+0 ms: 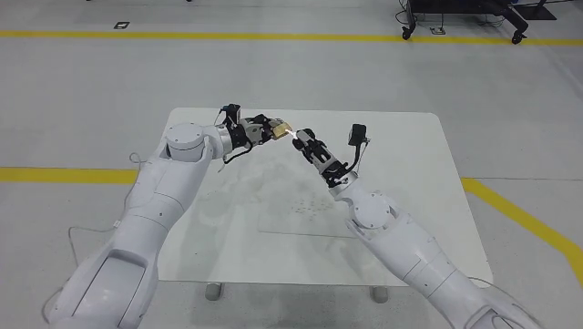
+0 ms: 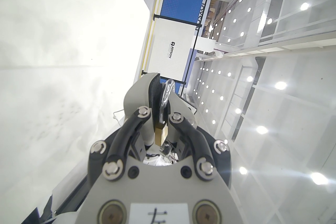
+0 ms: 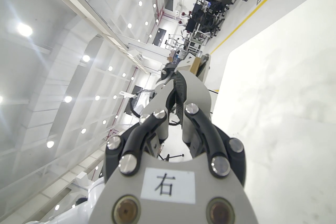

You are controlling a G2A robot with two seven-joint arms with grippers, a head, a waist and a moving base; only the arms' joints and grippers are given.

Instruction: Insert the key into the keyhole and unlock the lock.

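Observation:
A brass padlock (image 1: 272,131) is held above the white table (image 1: 401,238), between the two arms. My left gripper (image 1: 262,131) is shut on it. In the left wrist view the brass body (image 2: 160,134) sits deep between the fingers (image 2: 141,96), and a silvery metal part (image 2: 167,92) sticks out at the tips. My right gripper (image 1: 300,138) is just to the right of the lock, shut on a small silvery key (image 3: 164,73) that is mostly hidden by its fingers (image 3: 194,88). The right wrist view shows the padlock (image 3: 195,65) just beyond the key tip.
The table's surface (image 2: 52,78) lies below both grippers with faint scuff marks (image 1: 305,206). Yellow floor tape (image 1: 64,175) runs past the table on both sides. Carts and stands (image 1: 465,1) are far behind it.

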